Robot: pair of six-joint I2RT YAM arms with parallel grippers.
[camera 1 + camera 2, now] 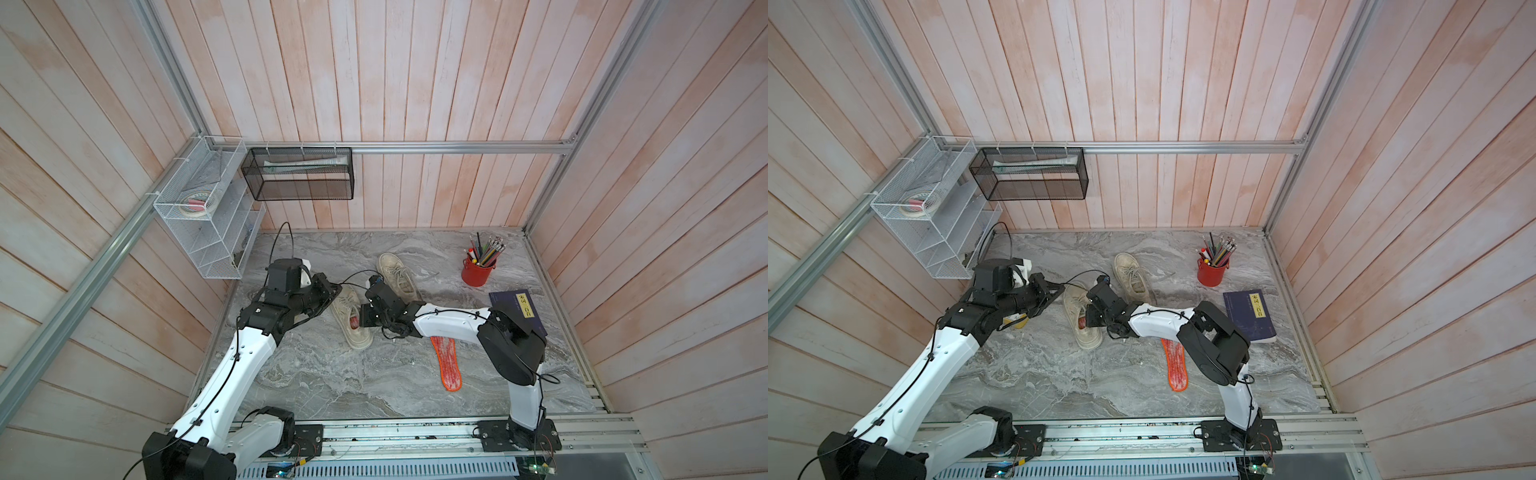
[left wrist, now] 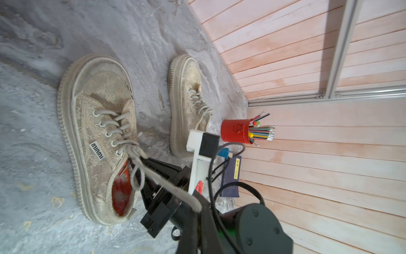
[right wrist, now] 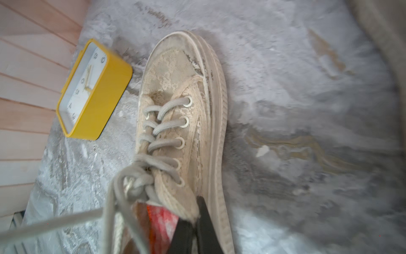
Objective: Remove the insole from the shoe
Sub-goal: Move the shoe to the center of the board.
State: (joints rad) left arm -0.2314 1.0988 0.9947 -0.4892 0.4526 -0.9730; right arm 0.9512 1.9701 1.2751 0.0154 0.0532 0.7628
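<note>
Jaws of the right gripper (image 1: 360,322) are sitting closed at the edge of the opening of the shoe (image 1: 345,302). Those of the left gripper (image 1: 337,286) are closed too, high above the worktop, as both top views are showing. The insole (image 1: 353,322) is showing as a red patch inside the shoe, not yet out. A second insole (image 1: 446,361), orange, is lying flat on the marbled worktop (image 1: 332,382), well apart.

From the left wrist, the lace (image 2: 158,178) is running taut from the eyelets to the left jaws, which appear to be pinching its end.

From the right wrist, black fingers (image 3: 204,211) are pressing where the collar meets the red insole. Whether they are catching insole, collar or both cannot be told.

Risks, as judged:
- A pinch that includes the collar is likely to drag the whole light shoe.
- A thin, fuzzy, flexible insole may slip out of a narrow pinch.
- The taut lace crossing the opening may snag the insole.

The upper is grubby beige lace mesh, and the platform sole is ribbed rubber.
</note>
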